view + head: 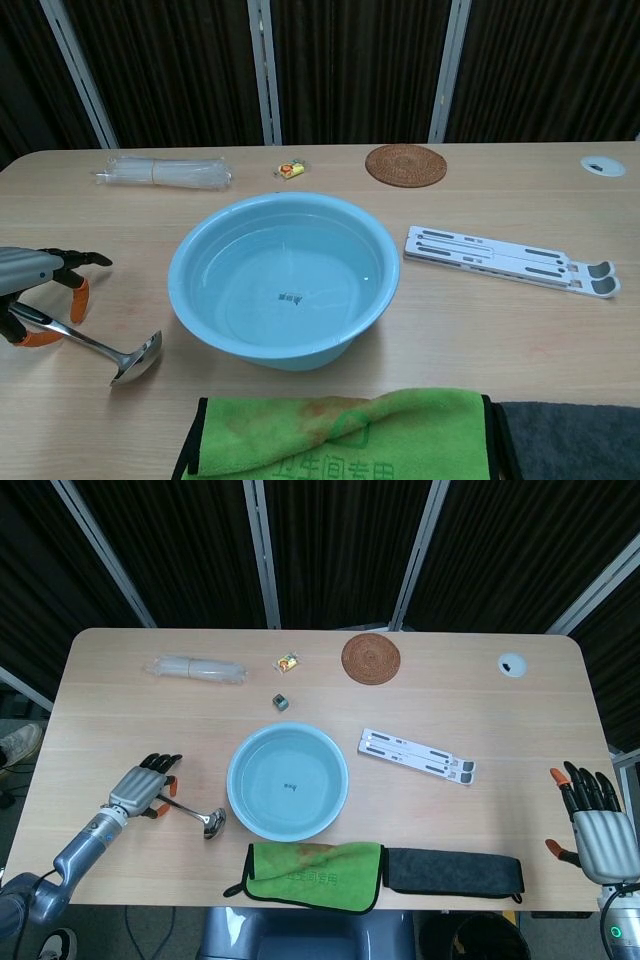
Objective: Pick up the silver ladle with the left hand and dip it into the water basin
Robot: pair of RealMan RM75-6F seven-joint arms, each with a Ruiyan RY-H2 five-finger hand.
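Observation:
The silver ladle (196,815) lies on the table left of the light blue water basin (287,780), its bowl (137,357) close to the basin's near-left side. My left hand (140,788) rests on the table around the far end of the handle. In the chest view the left hand (35,290) shows at the left edge, fingers spread, and the ladle (75,338) handle passes between thumb and fingers without a clear grip. The basin (285,280) holds clear water. My right hand (595,825) is open at the table's right edge, far from the ladle.
A green cloth (310,873) and a dark grey pad (455,870) lie along the front edge. A white folding stand (415,756) sits right of the basin. Further back are a plastic-wrapped bundle (195,668), a woven coaster (371,658), a small metal clip (281,702) and a candy (288,662).

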